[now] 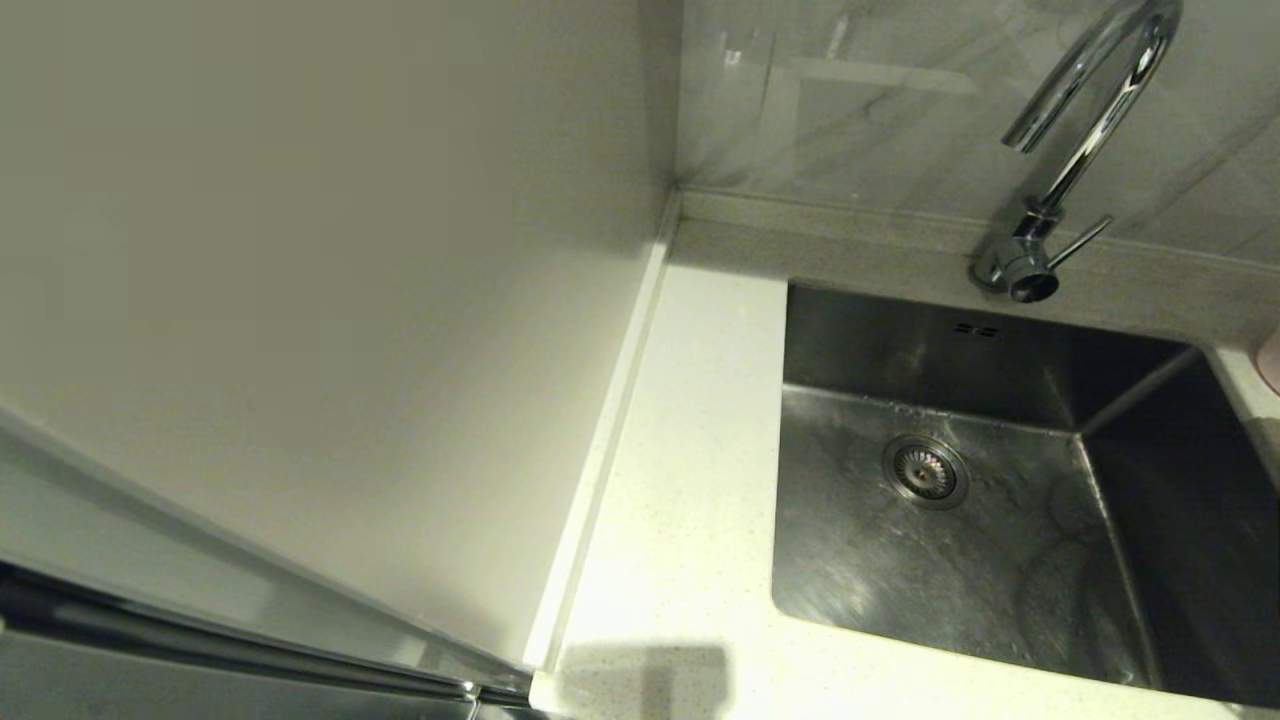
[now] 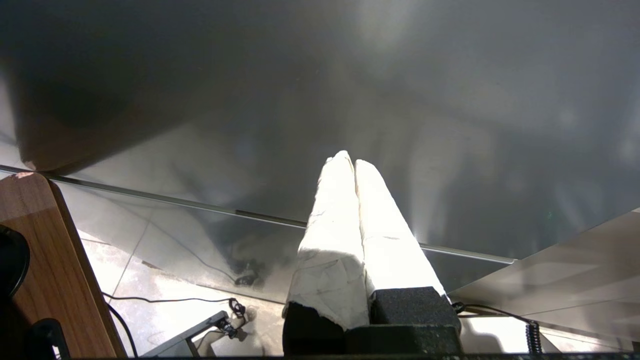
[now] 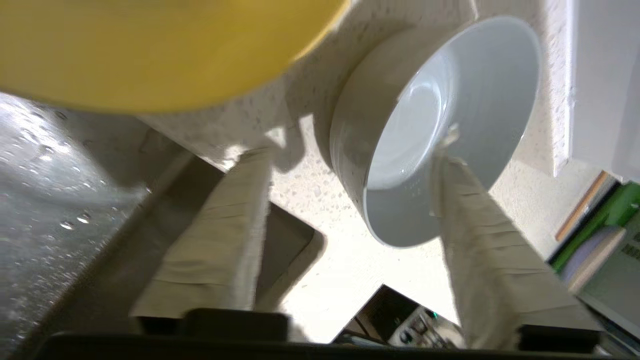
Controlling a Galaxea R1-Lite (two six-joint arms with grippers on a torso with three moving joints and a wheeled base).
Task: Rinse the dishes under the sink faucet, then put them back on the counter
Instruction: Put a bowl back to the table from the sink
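No brand, label or writing can be read anywhere here. The sink (image 1: pixel 1000 560) holds no dish; only its round drain (image 1: pixel 925 469) and some wet marks show on the steel, and the sink faucet (image 1: pixel 1075 150) stands behind it with no water running. The right gripper (image 3: pixel 350 155) hangs over the speckled counter (image 3: pixel 310 200) at the edge of the sink, its two padded fingers (image 3: pixel 225 235) spread wide and gripping nothing. The white bowl (image 3: pixel 435 130) sits on the counter with one finger in front of its rim, and nothing is inside it. The yellow bowl (image 3: pixel 150 50) is just beside it. The left gripper (image 2: pixel 350 162) is parked low, away from the sink, its fingers pressed together on nothing.
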